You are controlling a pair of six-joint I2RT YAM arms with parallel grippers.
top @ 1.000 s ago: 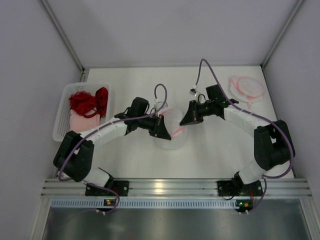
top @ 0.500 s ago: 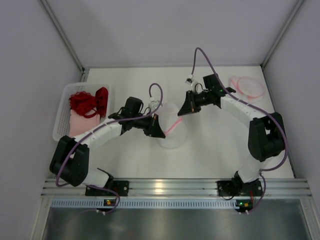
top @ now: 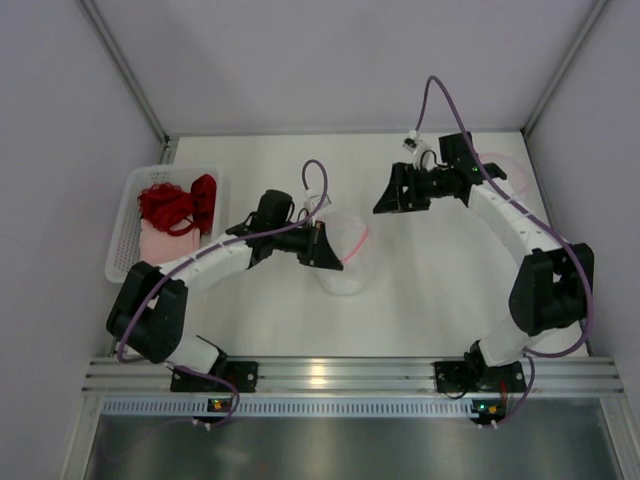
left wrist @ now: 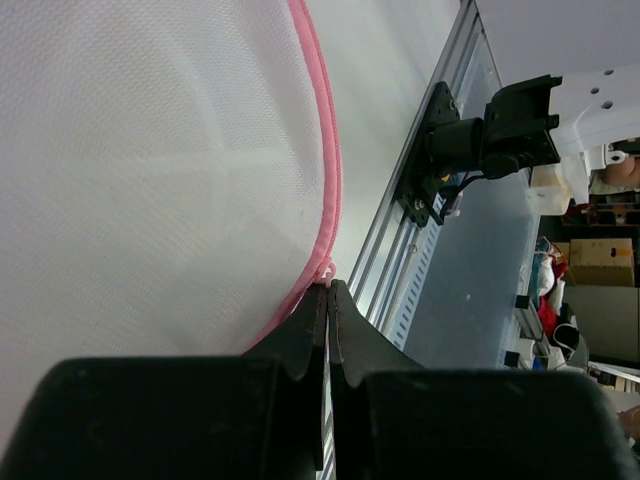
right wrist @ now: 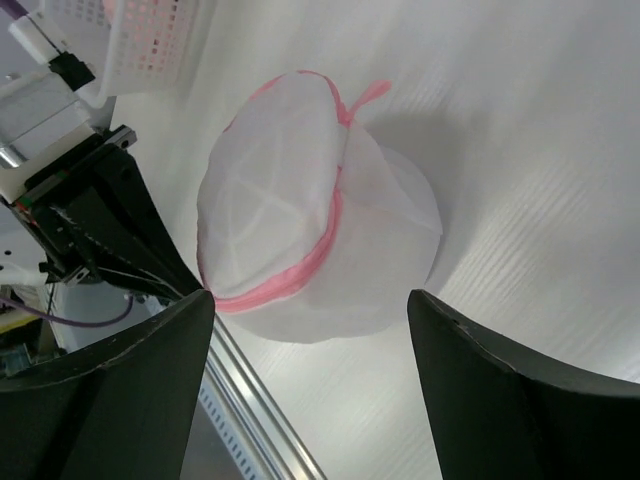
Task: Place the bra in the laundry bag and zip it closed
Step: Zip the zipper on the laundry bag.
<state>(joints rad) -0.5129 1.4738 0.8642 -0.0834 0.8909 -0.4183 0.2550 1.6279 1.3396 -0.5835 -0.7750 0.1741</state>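
Observation:
The laundry bag (top: 345,262), white mesh with a pink zipper band, stands in the middle of the table. My left gripper (top: 325,248) is shut on the pink zipper pull at the bag's left side; in the left wrist view its fingertips (left wrist: 328,287) pinch the pull beside the pink band (left wrist: 325,150). My right gripper (top: 385,204) hangs open behind and to the right of the bag, touching nothing. From the right wrist the rounded bag (right wrist: 320,220) lies beyond the spread fingers (right wrist: 480,360). Red bras (top: 178,203) lie in the basket. What the bag holds I cannot tell.
A white plastic basket (top: 122,240) stands at the left edge with the red garments and something pale pink in it. A second pink-trimmed mesh bag (top: 508,163) lies at the back right, mostly under my right arm. Enclosure walls stand on three sides.
My right gripper has opened, let go of the bag and pulled back to the right. The left gripper has stayed shut on the zipper pull and shifted only slightly.

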